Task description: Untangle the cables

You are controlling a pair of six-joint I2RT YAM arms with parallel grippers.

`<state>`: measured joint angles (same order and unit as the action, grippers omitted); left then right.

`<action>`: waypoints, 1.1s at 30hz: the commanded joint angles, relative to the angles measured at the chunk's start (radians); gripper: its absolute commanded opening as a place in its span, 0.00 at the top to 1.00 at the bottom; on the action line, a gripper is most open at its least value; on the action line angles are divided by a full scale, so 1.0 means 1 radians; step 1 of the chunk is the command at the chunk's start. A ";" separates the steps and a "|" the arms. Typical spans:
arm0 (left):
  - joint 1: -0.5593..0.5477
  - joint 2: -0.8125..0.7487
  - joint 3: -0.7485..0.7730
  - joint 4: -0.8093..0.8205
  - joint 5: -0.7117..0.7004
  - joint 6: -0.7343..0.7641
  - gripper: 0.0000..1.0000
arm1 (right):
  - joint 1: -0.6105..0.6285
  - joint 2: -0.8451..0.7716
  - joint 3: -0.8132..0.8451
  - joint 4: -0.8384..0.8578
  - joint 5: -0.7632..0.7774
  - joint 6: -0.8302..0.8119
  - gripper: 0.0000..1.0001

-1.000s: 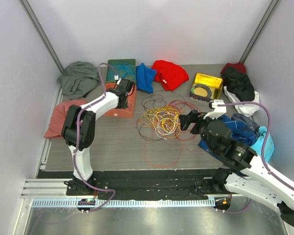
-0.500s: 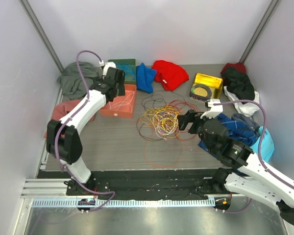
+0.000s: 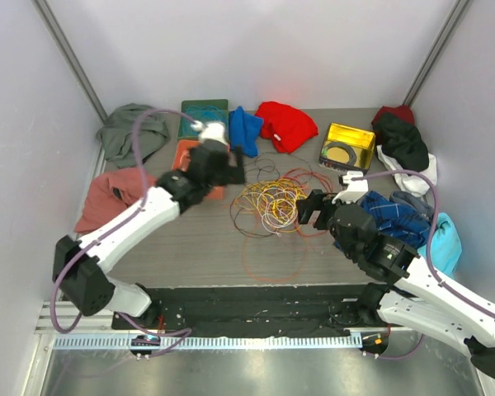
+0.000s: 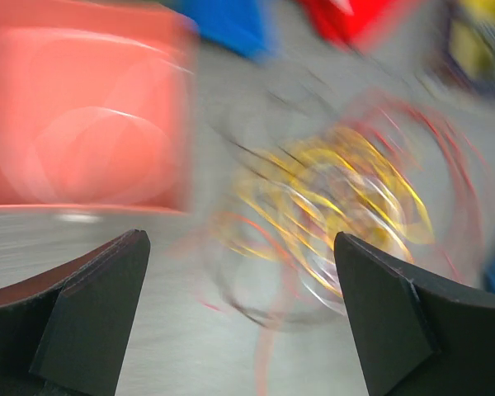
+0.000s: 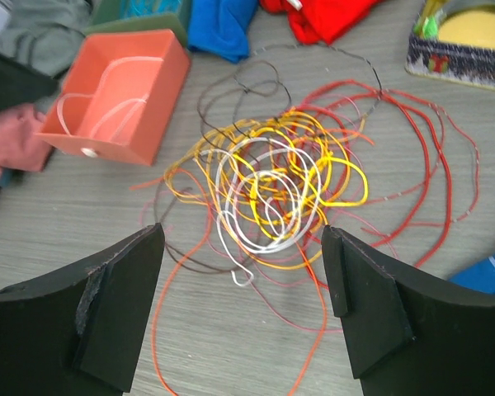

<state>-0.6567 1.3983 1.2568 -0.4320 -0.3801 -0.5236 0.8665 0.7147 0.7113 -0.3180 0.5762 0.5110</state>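
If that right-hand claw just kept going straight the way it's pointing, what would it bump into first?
Most likely the cloths or the wall at the back. The right gripper is open and points nearly level, over the top of the yellow and white loops in the middle. How far off they are is hard to judge.

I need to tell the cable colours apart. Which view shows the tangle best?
The right wrist view: the tangle lies sharp, large and uncovered, each colour distinct. The top external view shows the tangle too, but small. The left wrist view shows it only as a blurred smear.
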 commanded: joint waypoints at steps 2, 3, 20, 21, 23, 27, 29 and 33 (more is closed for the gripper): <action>-0.193 0.166 -0.089 0.200 0.213 -0.105 0.00 | 0.000 0.012 -0.024 -0.006 0.039 0.049 0.15; -0.204 0.183 -0.111 0.234 0.251 -0.124 0.00 | 0.002 0.012 -0.027 -0.009 0.042 0.060 0.15; -0.216 0.392 -0.292 0.693 0.214 -0.214 0.16 | 0.002 0.022 -0.047 -0.047 0.036 0.073 0.15; -0.216 0.398 -0.286 0.694 0.214 -0.210 0.18 | 0.002 0.019 -0.049 -0.049 0.039 0.072 0.15; -0.215 0.418 -0.275 0.699 0.214 -0.196 0.21 | 0.002 0.017 -0.052 -0.052 0.045 0.073 0.16; -0.212 0.452 -0.261 0.690 0.211 -0.188 0.37 | 0.002 0.019 -0.058 -0.052 0.048 0.072 0.15; -0.208 0.449 -0.264 0.690 0.211 -0.191 0.47 | 0.000 0.019 -0.058 -0.055 0.050 0.072 0.15; -0.205 0.409 -0.283 0.678 0.211 -0.174 0.80 | 0.000 0.017 -0.061 -0.058 0.057 0.066 0.16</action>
<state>-0.8696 1.8431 0.9665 0.2096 -0.1570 -0.7235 0.8665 0.7338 0.6548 -0.3908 0.5922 0.5713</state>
